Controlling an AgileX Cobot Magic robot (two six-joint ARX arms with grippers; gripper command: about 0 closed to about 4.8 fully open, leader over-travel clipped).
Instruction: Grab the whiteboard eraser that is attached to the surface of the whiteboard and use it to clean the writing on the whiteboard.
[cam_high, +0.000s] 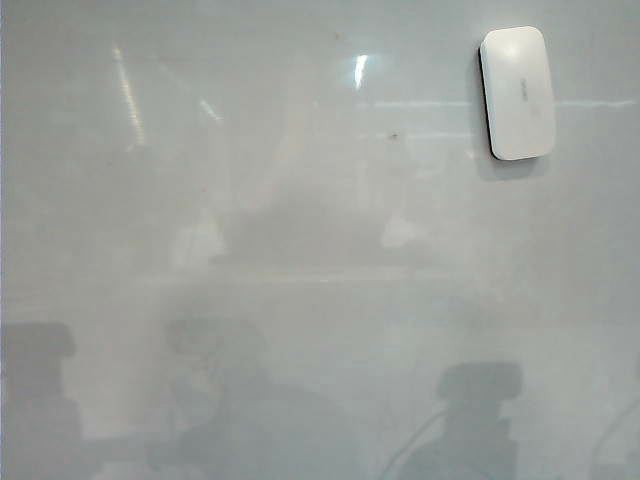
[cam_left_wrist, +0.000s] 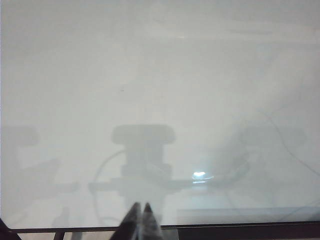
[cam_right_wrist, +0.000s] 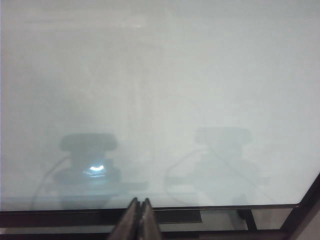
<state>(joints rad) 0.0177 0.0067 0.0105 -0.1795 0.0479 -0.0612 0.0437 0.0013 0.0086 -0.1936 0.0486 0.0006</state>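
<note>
Hanging back at the near edge of the large glossy pale grey-white whiteboard (cam_high: 300, 200), the left claw (cam_left_wrist: 140, 220) and right claw (cam_right_wrist: 140, 217) point level at it, both closed and empty. The smooth white rounded-rectangle plastic whiteboard eraser (cam_high: 518, 92) sits at the board's upper right, well apart.

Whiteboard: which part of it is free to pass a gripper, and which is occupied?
The whiteboard is bare left of and below the whiteboard eraser; no red writing shows. Only the upper right corner is occupied. The left gripper and right gripper, both shut, wait at its near edge.
</note>
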